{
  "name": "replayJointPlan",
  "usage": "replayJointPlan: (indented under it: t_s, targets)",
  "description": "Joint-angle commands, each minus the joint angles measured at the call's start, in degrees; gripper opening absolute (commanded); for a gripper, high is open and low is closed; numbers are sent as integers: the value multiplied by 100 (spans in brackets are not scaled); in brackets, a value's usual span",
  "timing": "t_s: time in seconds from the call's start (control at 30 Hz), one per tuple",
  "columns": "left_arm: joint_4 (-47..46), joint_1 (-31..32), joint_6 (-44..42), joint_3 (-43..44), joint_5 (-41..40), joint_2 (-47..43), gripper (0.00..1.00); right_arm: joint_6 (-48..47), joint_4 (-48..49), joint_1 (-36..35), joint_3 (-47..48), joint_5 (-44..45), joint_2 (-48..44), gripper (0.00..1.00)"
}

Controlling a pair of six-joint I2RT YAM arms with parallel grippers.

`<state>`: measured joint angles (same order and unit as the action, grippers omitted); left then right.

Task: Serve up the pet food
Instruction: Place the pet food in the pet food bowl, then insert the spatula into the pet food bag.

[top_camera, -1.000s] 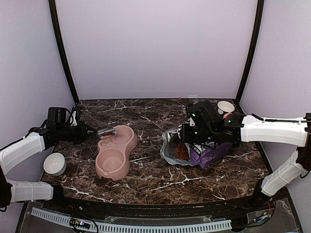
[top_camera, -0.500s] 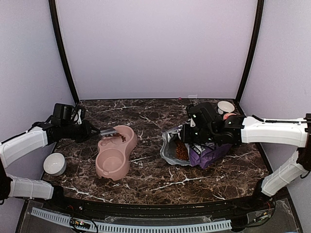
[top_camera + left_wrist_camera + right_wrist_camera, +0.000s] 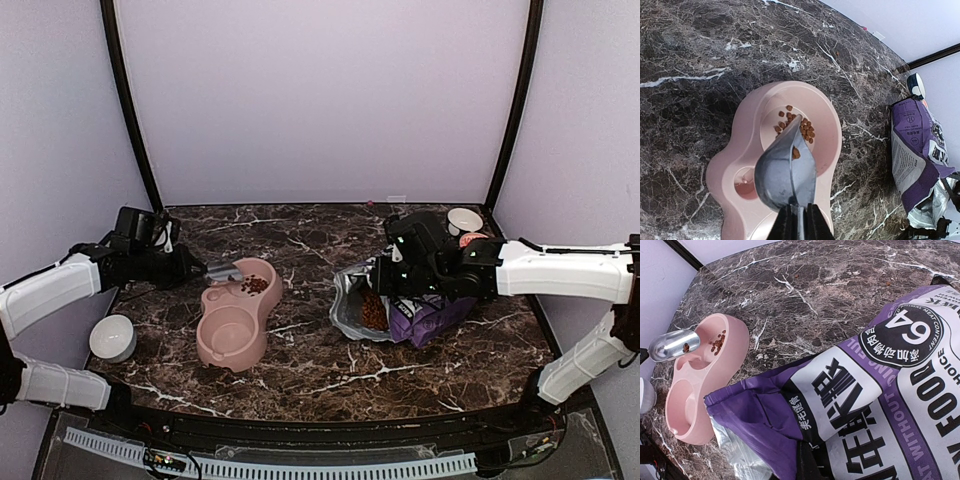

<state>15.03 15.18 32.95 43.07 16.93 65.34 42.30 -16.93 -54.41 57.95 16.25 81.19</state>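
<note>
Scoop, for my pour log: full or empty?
Nearly empty: one pellet shows in the scoop; the pet food lies in the pink bowl.

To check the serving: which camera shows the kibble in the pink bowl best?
Left wrist: kibble close by the scoop, pellets distinct. Top external shows a small dark patch; right wrist, a few distant specks.

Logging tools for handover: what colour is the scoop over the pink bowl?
Shiny silver-grey; the scoop shows best in the left wrist view.
</note>
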Motion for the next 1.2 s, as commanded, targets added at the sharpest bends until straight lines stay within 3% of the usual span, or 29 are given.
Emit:
replayJointPlan:
  t_s: [0.0,0.73,1.17]
  targets:
    - [205,103,-163,237,-237,34,0,41,51,161,-107,403,-173,0]
    - [1224,621,-585,1135,-1201,739,0,15,94,159,-12,300,-41,0]
    - [1378,745,-484,1330,-1021,419,0,13,100,159,-30,299,-28,0]
